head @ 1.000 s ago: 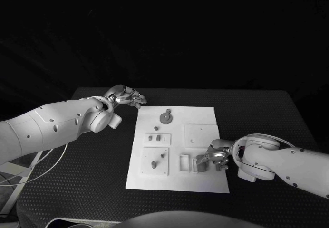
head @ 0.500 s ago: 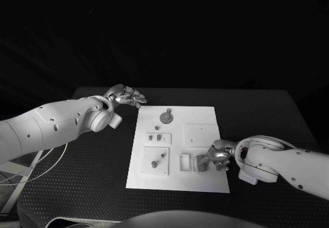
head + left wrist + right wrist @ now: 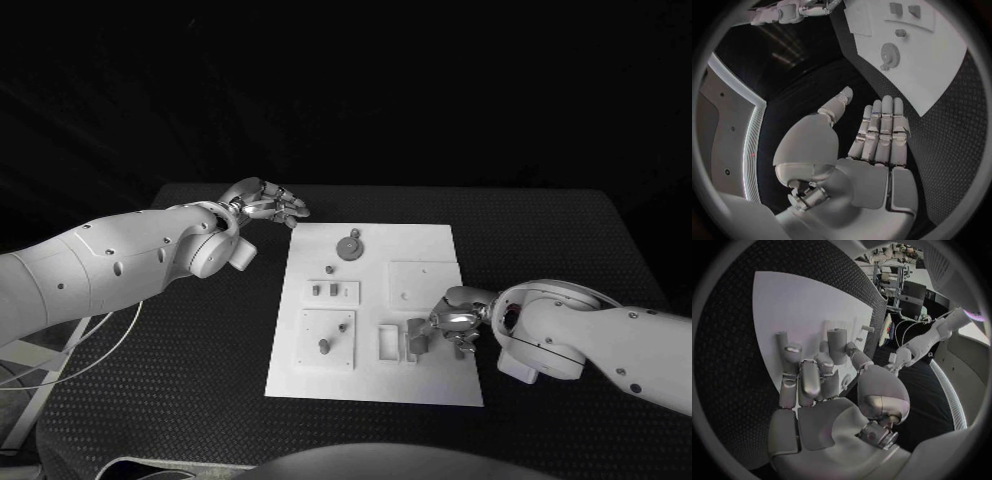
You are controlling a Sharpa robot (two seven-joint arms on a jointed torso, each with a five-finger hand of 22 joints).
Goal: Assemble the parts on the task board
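In the head view the flat white rectangular task board (image 3: 372, 310) lies mid-tabletop; the right robot hand (image 3: 450, 328) pinches a small grey rigid part (image 3: 420, 338) near the board's near right corner, beside a white slotted block (image 3: 389, 342). The part looks light, stiff and slippery; its upper sides suit a pinch. In the left wrist view the left robot hand (image 3: 870, 145) is spread, empty, beside the board's far left corner. In the right wrist view the fingers (image 3: 798, 375) curl above the board.

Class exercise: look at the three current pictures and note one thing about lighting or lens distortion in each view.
Head view: the room behind the table is black, while the white task board stands out brightly. Left wrist view: fisheye lens bends the task board's straight edges, and a dark frame rings the circle. Right wrist view: the left robot hand aside, here the right robot hand shows soft highlights, and the board edge curves.
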